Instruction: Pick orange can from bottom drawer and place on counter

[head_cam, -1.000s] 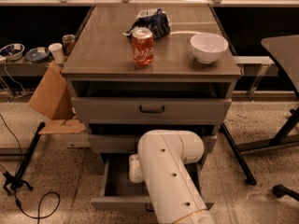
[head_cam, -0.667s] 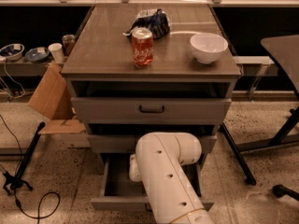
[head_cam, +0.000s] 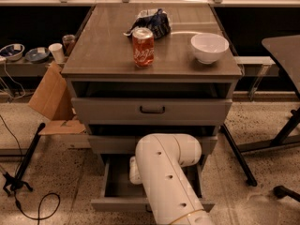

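Note:
The bottom drawer (head_cam: 112, 187) is pulled open at the foot of the grey cabinet, and its grey inside shows on the left. My white arm (head_cam: 164, 172) reaches down into it from the front and covers the middle and right of the drawer. My gripper is hidden behind the arm, down inside the drawer. The orange can is on the counter. The counter (head_cam: 103, 50) is the glossy grey-brown top of the cabinet.
A red-orange can with white script (head_cam: 143, 47), a white bowl (head_cam: 209, 47) and a dark blue bag (head_cam: 152, 22) sit on the counter. The top drawer (head_cam: 152, 109) stands slightly open. Cardboard (head_cam: 49, 97) and a black stand (head_cam: 23, 168) are on the left, and black table legs (head_cam: 239, 156) on the right.
My arm has shifted slightly to the left over the bottom drawer. Nothing on the counter has moved.

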Tool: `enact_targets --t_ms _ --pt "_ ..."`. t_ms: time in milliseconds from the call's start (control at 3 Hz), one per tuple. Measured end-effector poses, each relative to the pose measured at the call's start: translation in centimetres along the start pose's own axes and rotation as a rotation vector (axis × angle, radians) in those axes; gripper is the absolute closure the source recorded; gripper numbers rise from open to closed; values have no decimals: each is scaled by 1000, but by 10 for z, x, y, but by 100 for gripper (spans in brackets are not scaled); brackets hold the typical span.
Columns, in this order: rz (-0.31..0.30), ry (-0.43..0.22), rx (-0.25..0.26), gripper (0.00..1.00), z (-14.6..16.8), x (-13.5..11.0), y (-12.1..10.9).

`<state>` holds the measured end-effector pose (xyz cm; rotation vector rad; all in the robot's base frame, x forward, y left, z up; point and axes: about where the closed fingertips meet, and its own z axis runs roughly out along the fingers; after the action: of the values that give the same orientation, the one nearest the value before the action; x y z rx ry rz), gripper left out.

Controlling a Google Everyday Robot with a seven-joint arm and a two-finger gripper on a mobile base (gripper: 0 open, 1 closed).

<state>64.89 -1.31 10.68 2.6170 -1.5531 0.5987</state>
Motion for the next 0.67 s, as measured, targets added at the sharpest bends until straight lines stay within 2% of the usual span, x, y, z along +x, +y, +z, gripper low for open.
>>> enact_targets --t_ms 333,667 --pt "8 53 -3 71 -19 8 8" --pt "10 122 -7 99 -54 19 24"
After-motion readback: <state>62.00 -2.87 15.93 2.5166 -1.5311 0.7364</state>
